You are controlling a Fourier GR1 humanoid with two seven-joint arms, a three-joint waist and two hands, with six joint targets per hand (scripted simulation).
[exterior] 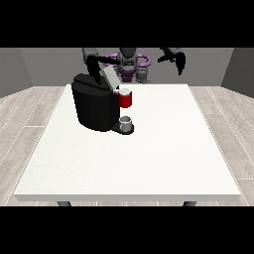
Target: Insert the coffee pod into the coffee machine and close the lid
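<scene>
A black coffee machine [94, 106] stands on the white table [149, 158] at the far left. Its grey lid [110, 78] is tilted up. A red part [125, 99] with a pale top sits at the machine's front, above a small grey cup [126, 122] on the drip base. I cannot tell whether the pale top is the coffee pod. The hand at the view's left [93, 68] is just behind the raised lid, above the machine's top. The hand at the view's right [179, 62] hangs in the air beyond the table's far edge, holding nothing.
The robot's torso [128, 63] is behind the table's far edge. A wooden floor surrounds the table, with grey walls behind.
</scene>
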